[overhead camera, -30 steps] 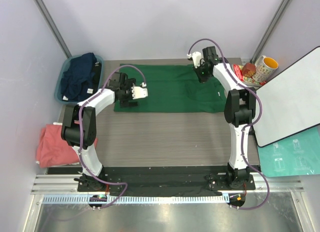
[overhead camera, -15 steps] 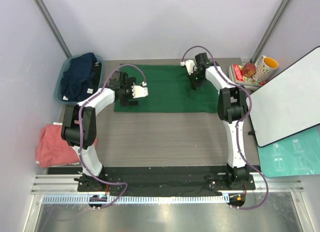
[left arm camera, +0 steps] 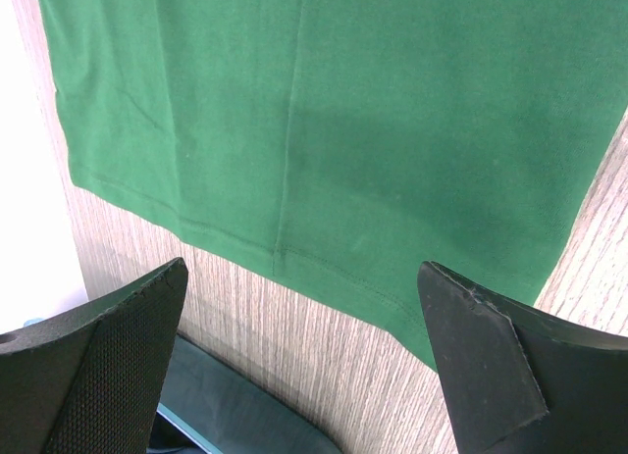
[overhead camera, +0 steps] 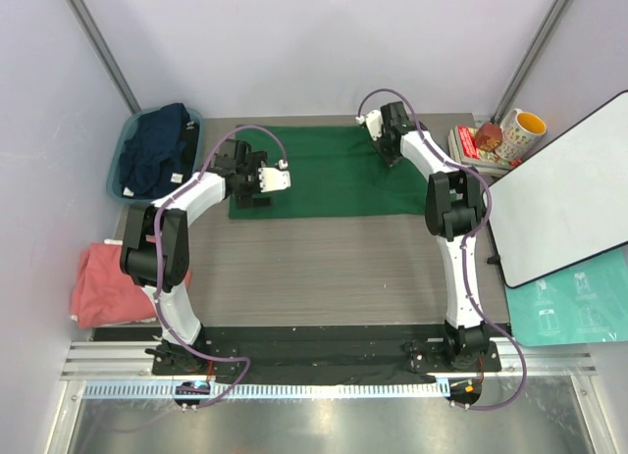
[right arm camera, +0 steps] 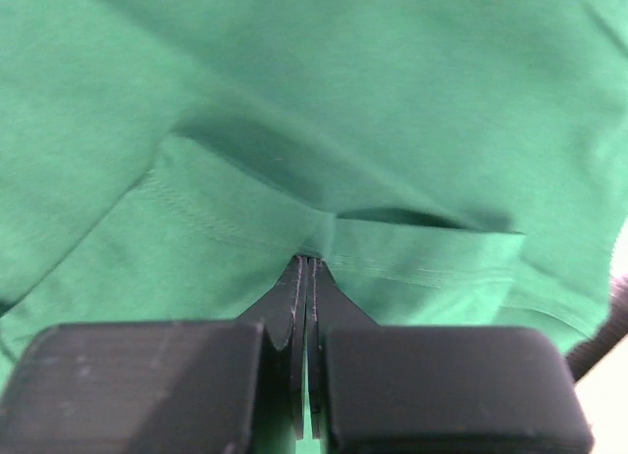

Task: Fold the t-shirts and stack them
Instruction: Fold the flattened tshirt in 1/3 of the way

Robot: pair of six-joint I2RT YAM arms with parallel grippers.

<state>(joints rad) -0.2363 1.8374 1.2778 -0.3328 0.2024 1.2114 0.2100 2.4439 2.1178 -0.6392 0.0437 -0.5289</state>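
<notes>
One fold is under way: my right claw (right arm camera: 307,263), pinched shut on the green t-shirt (overhead camera: 324,175), has drawn its edge inward; left claw (left arm camera: 302,277) hangs wide, empty.

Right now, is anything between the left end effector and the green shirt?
Nothing visible. The left end effector hangs open directly above the hem of the green shirt, with bare table and a bin of dark clothes beside it.
</notes>
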